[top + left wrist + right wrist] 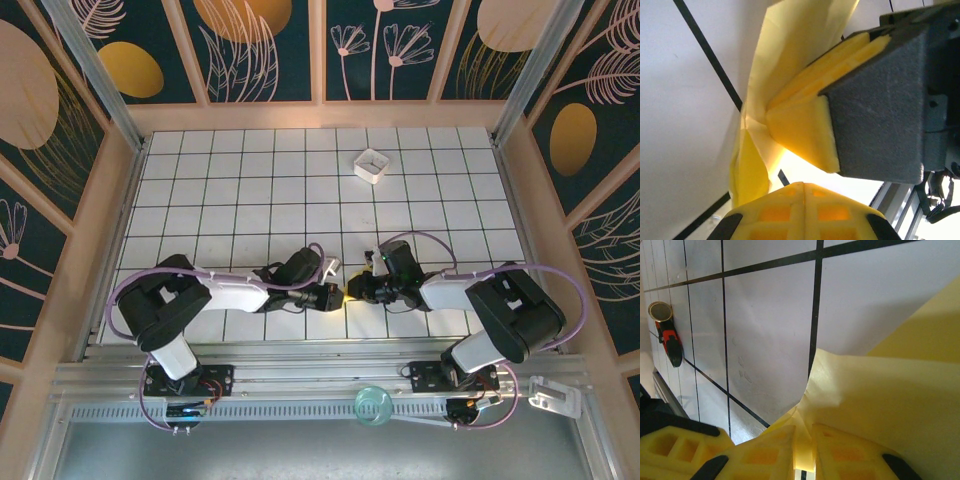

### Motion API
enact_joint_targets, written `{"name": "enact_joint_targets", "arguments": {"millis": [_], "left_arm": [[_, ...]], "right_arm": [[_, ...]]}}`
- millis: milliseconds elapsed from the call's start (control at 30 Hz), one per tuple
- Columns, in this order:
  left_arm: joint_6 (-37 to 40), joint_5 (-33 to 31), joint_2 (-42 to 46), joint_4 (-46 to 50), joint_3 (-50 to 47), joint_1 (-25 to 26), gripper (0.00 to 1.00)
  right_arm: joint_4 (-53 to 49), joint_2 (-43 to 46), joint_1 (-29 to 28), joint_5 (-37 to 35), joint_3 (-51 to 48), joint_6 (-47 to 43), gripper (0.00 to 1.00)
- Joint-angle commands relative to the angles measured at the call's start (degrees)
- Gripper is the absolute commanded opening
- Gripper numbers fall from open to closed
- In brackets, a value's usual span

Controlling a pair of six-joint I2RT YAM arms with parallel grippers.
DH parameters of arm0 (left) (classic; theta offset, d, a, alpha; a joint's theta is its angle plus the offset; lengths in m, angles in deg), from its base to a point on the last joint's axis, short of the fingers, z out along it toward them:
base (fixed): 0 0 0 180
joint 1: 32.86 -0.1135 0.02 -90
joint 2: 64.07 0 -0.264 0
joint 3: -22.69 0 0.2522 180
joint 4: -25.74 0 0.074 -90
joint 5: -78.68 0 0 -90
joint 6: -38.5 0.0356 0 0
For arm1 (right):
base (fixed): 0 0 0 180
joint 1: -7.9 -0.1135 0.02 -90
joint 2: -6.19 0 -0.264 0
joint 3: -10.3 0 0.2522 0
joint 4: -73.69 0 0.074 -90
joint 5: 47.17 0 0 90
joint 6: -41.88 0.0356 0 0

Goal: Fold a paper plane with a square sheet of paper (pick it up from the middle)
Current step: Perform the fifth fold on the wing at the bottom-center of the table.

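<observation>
1. Your two arms met tip to tip over the near rows of the table (250,190), just ahead of their bases.
2. The paper (795,35) sat right at that meeting point, creased into several yellow layers. From above it was a small yellow sliver between the tips.
3. Your right gripper (804,442) was part open around the paper. The left wrist camera showed its yellow fingers beside the paper, and its own camera showed the sheet running down between its fingers.
4. Your left gripper (803,192) had its fingers pressed nearly together with barely a gap. The paper's lower fold hung just beside those tips, but I couldn't tell whether any edge was pinched between them.
5. The white box (371,165) sat well apart from all this, on the far side of the table and a little right of centre.
</observation>
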Motion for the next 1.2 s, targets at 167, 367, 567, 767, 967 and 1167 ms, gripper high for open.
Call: {"name": "enact_joint_targets", "arguments": {"millis": [167,367,567,767,967,1167], "left_arm": [[1.29,-0.56,-3.51,-0.85,0.55,-1.54,0.06],[1.62,-1.61,-3.97,0.45,-0.15,-2.11,0.05],[2.41,-2.16,-4.49,1.30,-1.45,-2.20,0.05],[3.08,-2.73,-4.38,2.10,-2.17,-2.17,0.05],[3.19,-3.03,-4.38,2.05,-2.61,-2.21,0.04],[3.31,-3.64,-4.24,2.21,-2.90,-2.23,0.04]], "right_arm": [[-1.01,-0.36,0.69,-1.80,-1.19,-1.29,0.16],[-2.52,0.77,1.28,-1.98,-0.57,-2.33,0.17],[-4.87,6.31,1.76,-1.73,-0.02,-4.21,0.21],[-2.12,9.67,0.97,-0.03,-0.56,-1.57,0.25],[4.08,7.06,-2.32,-0.24,-2.46,3.32,0.23],[9.37,3.96,-3.59,0.67,-3.59,6.70,0.21]]}}
